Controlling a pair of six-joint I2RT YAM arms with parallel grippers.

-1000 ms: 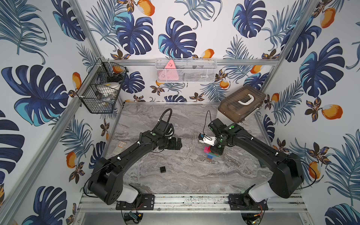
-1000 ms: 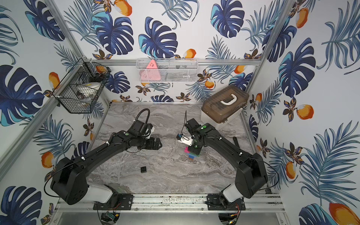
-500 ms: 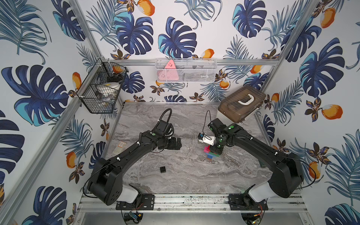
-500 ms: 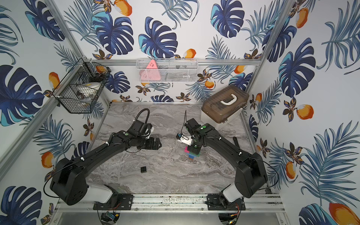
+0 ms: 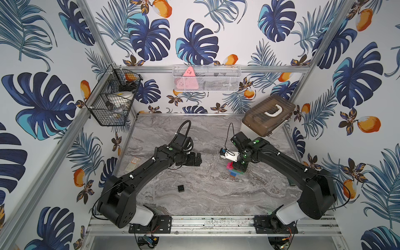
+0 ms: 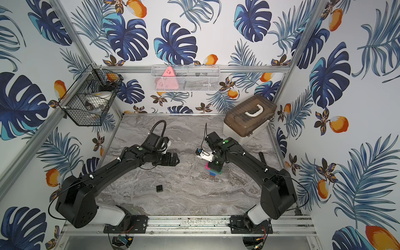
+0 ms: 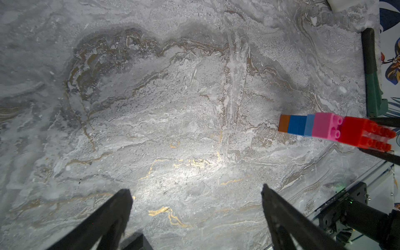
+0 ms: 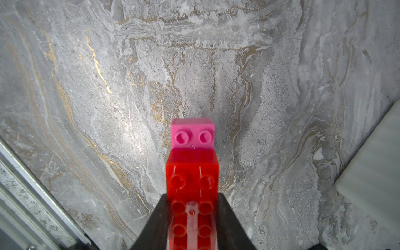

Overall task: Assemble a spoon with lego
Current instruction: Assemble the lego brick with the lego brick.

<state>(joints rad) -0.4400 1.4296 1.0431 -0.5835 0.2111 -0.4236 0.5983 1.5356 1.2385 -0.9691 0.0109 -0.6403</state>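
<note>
One black brick [image 5: 181,188] on marbled tabletop [image 5: 207,195]; leafy walls [image 5: 227,23].

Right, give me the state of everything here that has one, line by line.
spoon: partly built, gripped at its red end, orange end pointing down toward the table; contact unclear.
black brick: loose on the table, not yet attached.
right tool: shut on the spoon.
left tool: open, empty.
storage box: lid closed.
</note>
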